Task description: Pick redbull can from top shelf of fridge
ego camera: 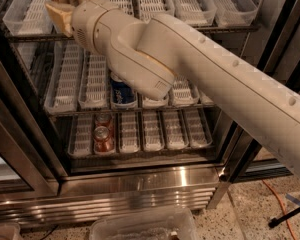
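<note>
Your gripper [65, 6] was up at the front left corner of the top shelf [200, 4] of the fridge [140, 184], right over the front edge of the leftmost lane trays [27, 14]. The thick arm [215, 79] stretched in from the right and covered much of the rack behind it. From this view you could not tell whether the gripper was wide, narrow or closed on anything, because the wrist blocked the tip.

The redbull can did not show clearly. If it stood on that shelf, it was hidden behind the wrist near that left front corner. The blue Pepsi can [122, 91] at the front edge of the middle shelf [90, 111] and the red cans [103, 136] on the bottom shelf [140, 151] were not your targets and looked untouched.

Judged from this, the approach was done. The grasp could not be confirmed, and the lift and pull-out over the front edge were left to do
</note>
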{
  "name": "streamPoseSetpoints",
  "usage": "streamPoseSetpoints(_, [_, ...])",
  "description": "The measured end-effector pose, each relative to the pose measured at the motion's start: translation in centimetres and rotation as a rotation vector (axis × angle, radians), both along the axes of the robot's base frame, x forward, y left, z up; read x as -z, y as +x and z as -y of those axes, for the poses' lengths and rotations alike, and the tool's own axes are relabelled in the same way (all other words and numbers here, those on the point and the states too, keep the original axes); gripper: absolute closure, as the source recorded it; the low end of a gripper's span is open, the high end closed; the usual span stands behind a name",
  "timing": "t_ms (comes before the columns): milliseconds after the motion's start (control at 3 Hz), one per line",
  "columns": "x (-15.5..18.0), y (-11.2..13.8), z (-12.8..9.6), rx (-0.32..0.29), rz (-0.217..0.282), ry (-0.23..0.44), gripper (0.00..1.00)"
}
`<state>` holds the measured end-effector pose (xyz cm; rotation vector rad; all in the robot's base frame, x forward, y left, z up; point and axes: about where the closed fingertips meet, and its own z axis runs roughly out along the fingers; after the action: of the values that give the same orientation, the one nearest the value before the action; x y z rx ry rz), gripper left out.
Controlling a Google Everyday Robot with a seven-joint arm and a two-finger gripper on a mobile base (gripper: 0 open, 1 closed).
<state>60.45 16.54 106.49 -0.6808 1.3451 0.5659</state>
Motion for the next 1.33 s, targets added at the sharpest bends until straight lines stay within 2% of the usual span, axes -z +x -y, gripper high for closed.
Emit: streamPoseSetpoints(1333, [-3.5,-1.1,0.7,-0.03,0.122,0.034,1.0])
